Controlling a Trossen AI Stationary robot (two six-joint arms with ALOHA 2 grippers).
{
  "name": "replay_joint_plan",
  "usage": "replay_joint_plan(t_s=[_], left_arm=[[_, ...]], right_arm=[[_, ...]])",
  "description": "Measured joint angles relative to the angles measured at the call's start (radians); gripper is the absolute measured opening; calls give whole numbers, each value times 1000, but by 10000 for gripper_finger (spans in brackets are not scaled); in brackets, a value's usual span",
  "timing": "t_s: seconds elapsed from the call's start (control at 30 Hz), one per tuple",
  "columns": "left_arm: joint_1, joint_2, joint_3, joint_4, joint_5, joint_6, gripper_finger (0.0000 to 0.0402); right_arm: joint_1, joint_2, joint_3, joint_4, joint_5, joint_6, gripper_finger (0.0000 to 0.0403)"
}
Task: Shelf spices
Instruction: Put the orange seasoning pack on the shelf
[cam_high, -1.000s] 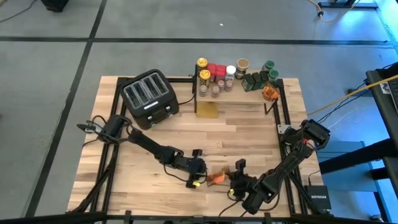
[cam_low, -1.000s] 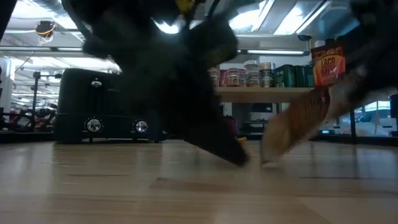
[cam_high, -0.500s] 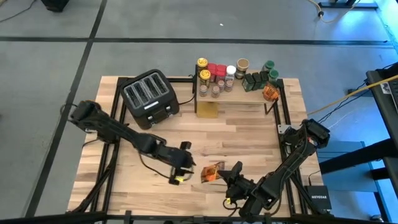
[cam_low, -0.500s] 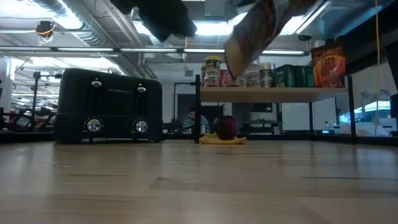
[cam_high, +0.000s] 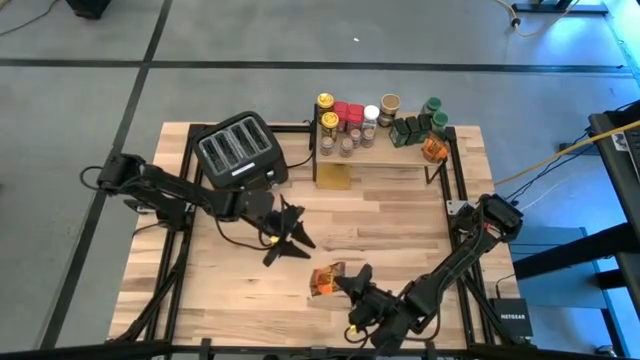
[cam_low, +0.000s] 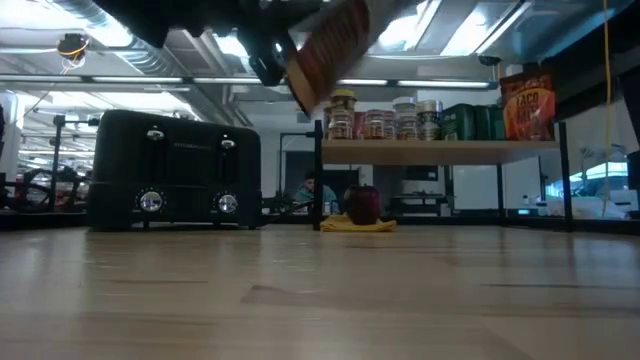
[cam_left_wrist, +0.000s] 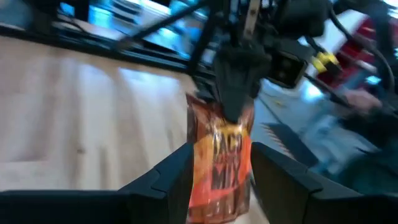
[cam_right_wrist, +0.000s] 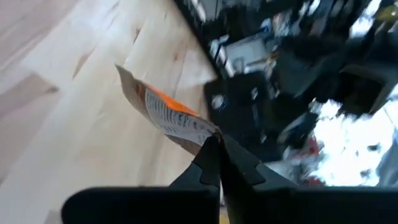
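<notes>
An orange-brown foil packet (cam_high: 324, 281) hangs over the near middle of the table, with my right gripper (cam_high: 350, 284) shut on it. The low view shows the packet (cam_low: 330, 45) high above the tabletop. My left gripper (cam_high: 289, 240) stands open a little to the far left of the packet, its fingers touching nothing. Its wrist view looks straight at the packet (cam_left_wrist: 221, 165). The shelf (cam_high: 392, 152) stands on its black legs at the far edge. Several jars and tins (cam_high: 350, 122) and another packet (cam_high: 432, 149) rest on it. My right gripper pinches one end edge of the packet (cam_right_wrist: 200, 135) between its two shut fingers (cam_left_wrist: 233, 93). The packet is lifted clear of the table and hangs tilted from that edge, its printed face toward my left gripper.
A black four-slot toaster (cam_high: 240, 152) stands at the far left of the table. Under the shelf a yellow cloth (cam_high: 335, 177) lies with a dark red round thing (cam_low: 362, 204) on it. Bare wood (cam_high: 390, 225) lies between the shelf and the arms.
The packet leaned on the table between both grippers; my right gripper has lifted it clear, turned it and carried it toward the table's left edge. My left gripper has risen and drawn back toward the toaster, its fingers the same width apart.
</notes>
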Motion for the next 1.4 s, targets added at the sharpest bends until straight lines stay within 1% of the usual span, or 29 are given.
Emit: replay_joint_plan(t_s=[0.07, 0.17, 0.27, 0.37, 0.53, 0.67, 0.83, 0.9, 1.03, 1.33, 1.4], left_arm=[[1, 4, 0, 5, 49, -12, 153], [0, 4, -1, 8, 76, -16, 153], [-1, 4, -1, 7, 76, -17, 153], [-4, 4, -1, 7, 76, -27, 153], [-17, 4, 0, 8, 59, -34, 153], [-35, 4, 0, 8, 56, -35, 153], [-58, 4, 0, 2, 54, -30, 153], [-63, 4, 0, -1, 55, -30, 153], [-74, 4, 0, 1, 54, -25, 153], [-85, 4, 0, 2, 78, 15, 152], [-85, 4, 0, 1, 78, 28, 143]], right_arm=[[-4, 0, 0, 89, 9, -120, 3], [-4, 0, 0, 202, 9, -282, 3], [-11, 0, 1, 288, -28, -401, 3], [-21, 0, 1, 359, -32, -506, 3], [-55, 0, 1, 463, -129, -642, 3], [-95, 0, 1, 463, -141, -672, 3], [-110, 0, 5, 494, -218, -676, 3], [-109, 0, 12, 495, -217, -701, 3], [-115, 0, 12, 480, -176, -722, 3], [-159, -1, 12, 457, -184, -671, 3], [-169, -1, 12, 457, -188, -662, 3]])
